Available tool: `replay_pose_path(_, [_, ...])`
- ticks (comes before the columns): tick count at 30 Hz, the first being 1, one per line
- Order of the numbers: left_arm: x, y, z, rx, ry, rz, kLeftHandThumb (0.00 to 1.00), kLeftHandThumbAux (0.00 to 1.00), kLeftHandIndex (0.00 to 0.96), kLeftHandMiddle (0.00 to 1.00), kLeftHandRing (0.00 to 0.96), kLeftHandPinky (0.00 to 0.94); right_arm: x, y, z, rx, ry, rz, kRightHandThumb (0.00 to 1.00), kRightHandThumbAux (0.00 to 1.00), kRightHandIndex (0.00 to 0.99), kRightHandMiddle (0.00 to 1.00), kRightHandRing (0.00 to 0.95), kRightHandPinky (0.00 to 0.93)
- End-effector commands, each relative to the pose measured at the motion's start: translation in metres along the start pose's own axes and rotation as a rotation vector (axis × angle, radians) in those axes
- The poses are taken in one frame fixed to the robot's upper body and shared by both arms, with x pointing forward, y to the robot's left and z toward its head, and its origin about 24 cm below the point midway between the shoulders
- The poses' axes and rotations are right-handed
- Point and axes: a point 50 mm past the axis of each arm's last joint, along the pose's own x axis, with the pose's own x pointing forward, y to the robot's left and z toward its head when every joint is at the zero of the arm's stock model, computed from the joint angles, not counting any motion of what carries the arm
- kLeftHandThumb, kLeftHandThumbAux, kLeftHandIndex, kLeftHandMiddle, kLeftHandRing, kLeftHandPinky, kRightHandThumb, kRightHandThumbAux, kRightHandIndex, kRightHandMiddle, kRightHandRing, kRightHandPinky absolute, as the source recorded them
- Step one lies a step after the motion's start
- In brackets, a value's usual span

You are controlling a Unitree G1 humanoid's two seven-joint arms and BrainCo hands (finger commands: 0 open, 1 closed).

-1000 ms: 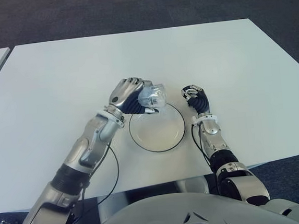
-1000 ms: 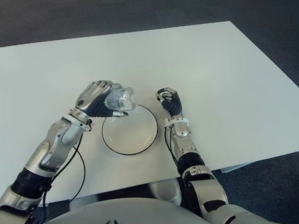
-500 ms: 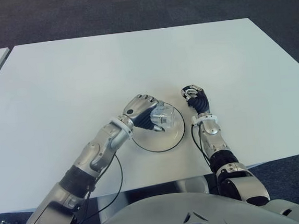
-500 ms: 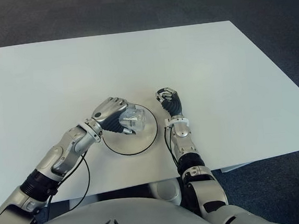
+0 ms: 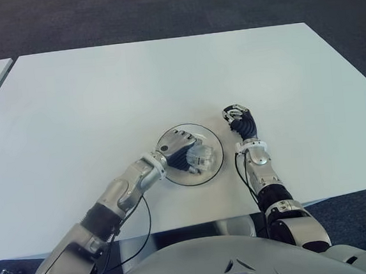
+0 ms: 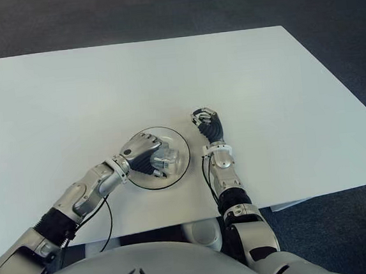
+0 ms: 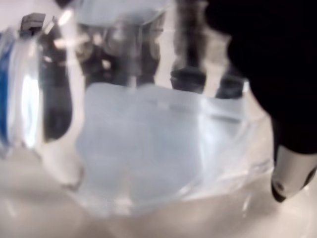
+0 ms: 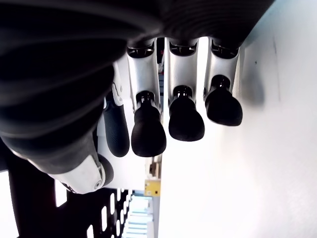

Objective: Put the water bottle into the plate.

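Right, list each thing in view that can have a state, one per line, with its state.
Water bottle: gripped by the left robot hand, over the plate; contact with the plate cannot be told.
Plate: flat on the table, partly covered by hand and bottle.
Left robot hand: fingers curled around the bottle.
Right robot hand: fingers curled, holding nothing, on the plate's right side.
Table: white, bearing the plate.

Water bottle point(image 5: 202, 158) in the plate point(image 5: 213, 143) on the table point(image 5: 165, 81)
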Motion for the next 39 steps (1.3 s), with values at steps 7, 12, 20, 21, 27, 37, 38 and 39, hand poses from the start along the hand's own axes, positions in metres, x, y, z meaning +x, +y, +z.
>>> replay_pose_path(7, [0.002, -0.026, -0.008, 0.033, 0.034, -0.066, 0.749, 0.697, 0.443, 0.809, 0.807, 0.799, -0.015, -0.003, -0.028, -0.011, 0.138, 0.002, 0.702, 0.730, 0.438, 0.804, 0.787, 0.776])
replay_pose_path(12, [-0.001, -0.027, -0.010, 0.083, 0.041, -0.074, 0.736, 0.691, 0.434, 0.741, 0.770, 0.763, -0.016, -0.003, -0.028, -0.016, 0.138, -0.001, 0.702, 0.730, 0.438, 0.806, 0.789, 0.780])
replay_pose_path(20, [0.000, -0.030, -0.012, 0.108, 0.054, -0.079, 0.716, 0.544, 0.298, 0.590, 0.665, 0.678, -0.015, -0.002, -0.027, 0.003, 0.137, -0.008, 0.701, 0.729, 0.438, 0.808, 0.790, 0.786])
replay_pose_path(21, [0.000, -0.030, -0.012, 0.103, 0.051, -0.079, 0.715, 0.524, 0.277, 0.575, 0.654, 0.669, -0.015, -0.002, -0.028, 0.006, 0.139, -0.007, 0.701, 0.729, 0.438, 0.808, 0.790, 0.786])
replay_pose_path(27, [0.000, -0.034, -0.014, 0.096, 0.039, -0.084, 0.682, 0.458, 0.163, 0.313, 0.372, 0.419, -0.015, -0.003, -0.028, 0.010, 0.143, -0.007, 0.702, 0.728, 0.439, 0.807, 0.787, 0.784])
replay_pose_path(37, [0.001, -0.030, -0.016, 0.153, 0.005, -0.040, 0.514, 0.498, 0.011, 0.024, 0.023, 0.038, -0.015, -0.002, -0.028, -0.007, 0.133, -0.001, 0.702, 0.729, 0.439, 0.807, 0.786, 0.782])
replay_pose_path(38, [0.001, -0.030, -0.016, 0.157, 0.000, -0.032, 0.484, 0.482, 0.007, 0.015, 0.015, 0.024, -0.015, -0.002, -0.028, -0.009, 0.133, -0.001, 0.702, 0.729, 0.439, 0.808, 0.787, 0.783])
replay_pose_path(39, [0.001, -0.029, -0.016, 0.162, -0.003, -0.018, 0.474, 0.477, 0.005, 0.012, 0.012, 0.019, -0.015, -0.002, -0.028, -0.011, 0.132, -0.001, 0.702, 0.729, 0.439, 0.808, 0.788, 0.783])
